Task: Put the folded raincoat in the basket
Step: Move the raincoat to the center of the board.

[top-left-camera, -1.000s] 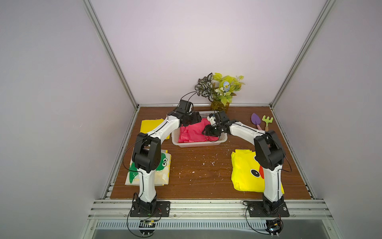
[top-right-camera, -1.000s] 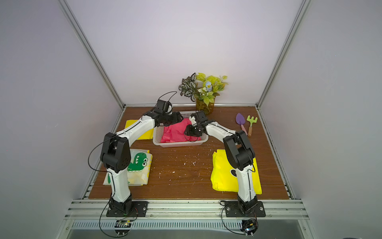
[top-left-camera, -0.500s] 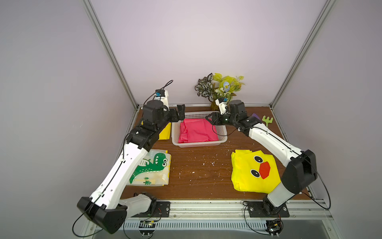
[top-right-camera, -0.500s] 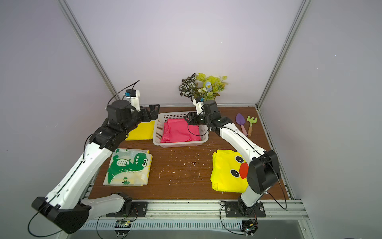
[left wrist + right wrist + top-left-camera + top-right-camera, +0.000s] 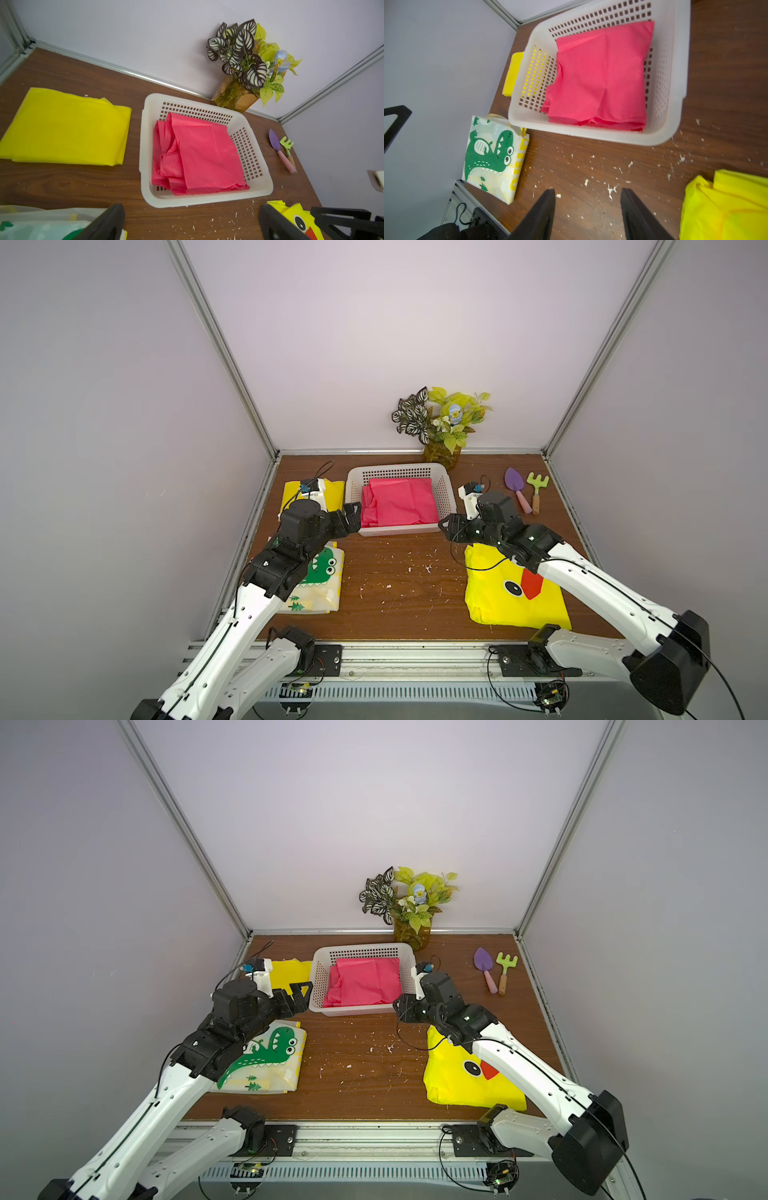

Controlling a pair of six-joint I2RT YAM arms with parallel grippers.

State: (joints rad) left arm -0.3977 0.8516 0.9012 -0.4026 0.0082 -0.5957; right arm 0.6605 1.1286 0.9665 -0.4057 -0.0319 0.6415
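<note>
The folded raincoat (image 5: 399,502) (image 5: 365,982) is pink and lies flat inside the white perforated basket (image 5: 395,467) (image 5: 361,947) at the back middle of the table. My left gripper (image 5: 351,516) (image 5: 299,992) hovers by the basket's front left corner, wide open and empty. At the basket's front right corner my right gripper (image 5: 446,526) (image 5: 401,1006) is open with nothing between its fingers. The left wrist view shows the raincoat (image 5: 203,153) in the basket (image 5: 207,200) beyond my left gripper (image 5: 191,209). In the right wrist view my right gripper (image 5: 588,191) stands over bare wood short of the basket (image 5: 591,133) and raincoat (image 5: 602,72).
A plain yellow folded raincoat (image 5: 332,489) lies left of the basket. A dinosaur-print one (image 5: 324,576) is at the front left and a yellow duck one (image 5: 511,593) at the front right, under my right arm. A potted plant (image 5: 442,423), toy shovel (image 5: 515,487) and rake (image 5: 536,489) stand at the back right.
Both grippers have drawn back out of the basket toward the front of the table, leaving the pink raincoat lying in it. The left gripper has opened wider.
</note>
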